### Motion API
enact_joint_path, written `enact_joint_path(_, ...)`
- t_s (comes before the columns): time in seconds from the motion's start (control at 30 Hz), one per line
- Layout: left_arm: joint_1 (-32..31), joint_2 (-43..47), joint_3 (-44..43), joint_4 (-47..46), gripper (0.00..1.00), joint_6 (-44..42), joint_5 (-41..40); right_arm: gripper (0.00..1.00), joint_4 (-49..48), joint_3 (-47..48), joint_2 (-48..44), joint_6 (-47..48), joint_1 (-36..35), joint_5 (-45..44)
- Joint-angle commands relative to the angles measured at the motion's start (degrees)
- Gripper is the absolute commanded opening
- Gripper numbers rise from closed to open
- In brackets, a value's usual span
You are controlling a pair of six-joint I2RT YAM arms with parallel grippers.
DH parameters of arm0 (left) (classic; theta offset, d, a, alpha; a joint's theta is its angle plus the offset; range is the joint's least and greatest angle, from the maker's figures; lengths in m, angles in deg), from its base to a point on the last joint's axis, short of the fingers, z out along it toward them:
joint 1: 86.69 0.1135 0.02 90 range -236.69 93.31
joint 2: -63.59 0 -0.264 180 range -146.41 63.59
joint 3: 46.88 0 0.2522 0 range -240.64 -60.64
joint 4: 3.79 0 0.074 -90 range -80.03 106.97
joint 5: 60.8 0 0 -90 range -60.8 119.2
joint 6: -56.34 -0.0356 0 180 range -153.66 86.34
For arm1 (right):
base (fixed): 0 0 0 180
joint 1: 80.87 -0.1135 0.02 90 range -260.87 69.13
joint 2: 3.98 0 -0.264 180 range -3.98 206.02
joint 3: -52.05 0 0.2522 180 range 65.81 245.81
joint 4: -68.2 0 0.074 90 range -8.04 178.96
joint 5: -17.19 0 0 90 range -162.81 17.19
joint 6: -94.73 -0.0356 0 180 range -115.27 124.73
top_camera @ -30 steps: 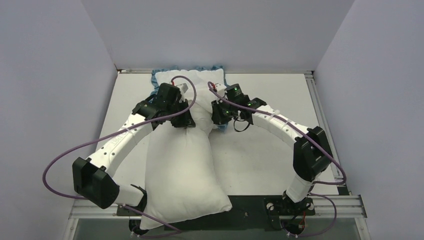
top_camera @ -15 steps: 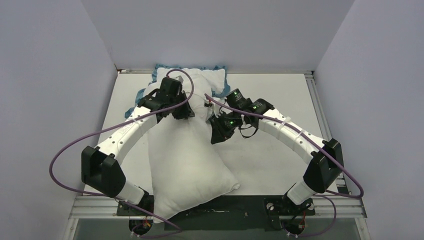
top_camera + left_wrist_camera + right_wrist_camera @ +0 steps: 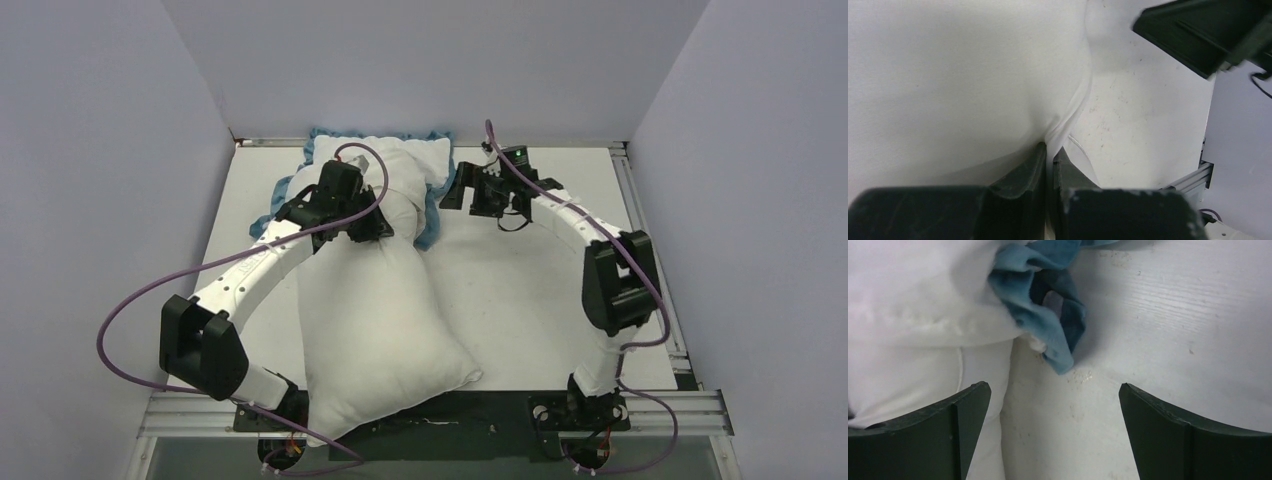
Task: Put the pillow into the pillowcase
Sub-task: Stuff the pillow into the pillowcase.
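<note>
The plump white pillow (image 3: 375,320) lies lengthwise on the table, pinched narrow at its waist. Its far end rests in the pillowcase (image 3: 432,212), whose blue ruffled edge shows around it. My left gripper (image 3: 378,232) is at the waist. In the left wrist view it (image 3: 1050,150) is shut on a fold of the pillow's white fabric (image 3: 958,85). My right gripper (image 3: 455,188) hovers just right of the far end. In the right wrist view it (image 3: 1053,390) stands open over bare table, with the blue ruffle (image 3: 1048,315) ahead and the pillow (image 3: 923,375) by its left finger.
The white table (image 3: 540,290) is walled by grey panels at the back and on both sides. A metal rail (image 3: 650,240) runs along its right edge. Purple cables loop off both arms. The right arm's black body (image 3: 1208,35) shows in the left wrist view.
My right gripper has opened, let go at the pillow's waist and moved back and to the right. The left gripper stays shut, and the pillow's near end has swung slightly right.
</note>
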Motion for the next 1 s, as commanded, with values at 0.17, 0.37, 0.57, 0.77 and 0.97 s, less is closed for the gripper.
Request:
enact_joint_path(0.17,0.3,2.0,-1.9,-2.4,0.0,-0.3,2.5,0.95,-18.5,8.9,19.4,-13.3,-3.2,6.2)
enact_joint_path(0.37,0.7,2.5,-2.9,-1.2,0.0,-0.8,2.1,0.27,-29.3,11.4,23.7,-15.8,-4.7,15.0)
enact_joint_path(0.57,2.8,0.4,-11.3,4.4,0.0,-5.8,-2.7,0.05,-19.6,5.3,13.0,-7.3,-5.2,20.2)
enact_joint_path(0.77,7.6,-5.6,-21.7,13.6,0.0,-11.6,-8.7,0.05,-5.1,-3.5,0.0,3.6,-7.7,22.3)
enact_joint_path(0.97,8.1,-10.6,-24.6,14.4,0.0,-12.9,-9.8,0.05,12.6,0.6,-4.4,16.2,-14.1,24.6)
